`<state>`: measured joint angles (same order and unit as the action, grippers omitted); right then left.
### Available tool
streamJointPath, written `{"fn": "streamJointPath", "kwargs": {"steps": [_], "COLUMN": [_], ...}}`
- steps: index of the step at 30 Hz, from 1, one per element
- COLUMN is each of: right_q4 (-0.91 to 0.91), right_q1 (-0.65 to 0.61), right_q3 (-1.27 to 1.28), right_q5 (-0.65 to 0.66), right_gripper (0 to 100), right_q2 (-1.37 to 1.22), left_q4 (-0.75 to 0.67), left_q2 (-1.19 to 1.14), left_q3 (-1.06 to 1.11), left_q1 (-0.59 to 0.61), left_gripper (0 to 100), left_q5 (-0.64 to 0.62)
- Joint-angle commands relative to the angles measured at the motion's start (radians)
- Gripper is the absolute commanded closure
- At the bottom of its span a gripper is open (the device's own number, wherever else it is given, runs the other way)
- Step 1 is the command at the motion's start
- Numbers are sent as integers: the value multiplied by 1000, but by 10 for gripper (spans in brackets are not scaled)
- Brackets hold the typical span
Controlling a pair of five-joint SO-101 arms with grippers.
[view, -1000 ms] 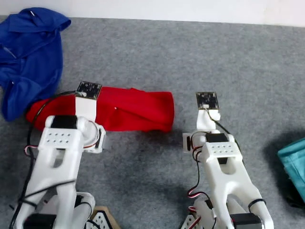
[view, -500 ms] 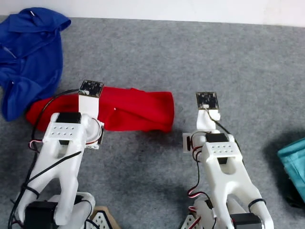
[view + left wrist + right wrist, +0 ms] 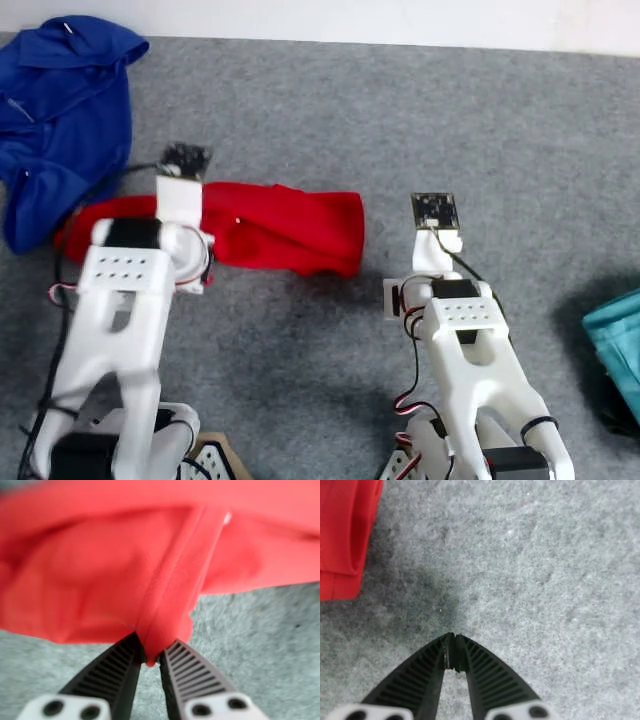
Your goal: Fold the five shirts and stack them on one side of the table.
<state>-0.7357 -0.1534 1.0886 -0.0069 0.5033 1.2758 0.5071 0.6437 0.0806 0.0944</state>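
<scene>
Our left gripper [image 3: 150, 656] pinches a seam of the red shirt [image 3: 280, 230], which lies just beside the blue shirt [image 3: 65, 110]. Our right gripper [image 3: 454, 652] is closed and empty. We judge so thin a pinch could slip.

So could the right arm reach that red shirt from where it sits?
Probably yes: the red shirt ends close beside the right hand, with just bare grey table between them. That hand is shut and empty.
</scene>
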Motion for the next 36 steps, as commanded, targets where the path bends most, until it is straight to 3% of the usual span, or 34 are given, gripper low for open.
{"fn": "streamJointPath", "kwargs": {"steps": [1,8,18,25,28,36], "right_q4": [12,12,12,12,12,12], "right_q1": [-5,-7,-5,-5,-5,-7], "right_q3": [-12,-12,-10,-10,-10,-12], "right_q5": [14,14,14,15,15,15], "right_gripper": [991,991,991,991,991,991], "right_q2": [22,22,22,22,22,22], "left_q4": [100,184,120,92,92,94], "left_q2": [143,354,429,430,430,430], "left_q3": [-153,-229,104,180,177,133], "left_q1": [-19,-13,-13,-13,-13,-15], "left_gripper": [994,994,986,752,704,774], "left_q5": [8,11,12,11,11,11]}}
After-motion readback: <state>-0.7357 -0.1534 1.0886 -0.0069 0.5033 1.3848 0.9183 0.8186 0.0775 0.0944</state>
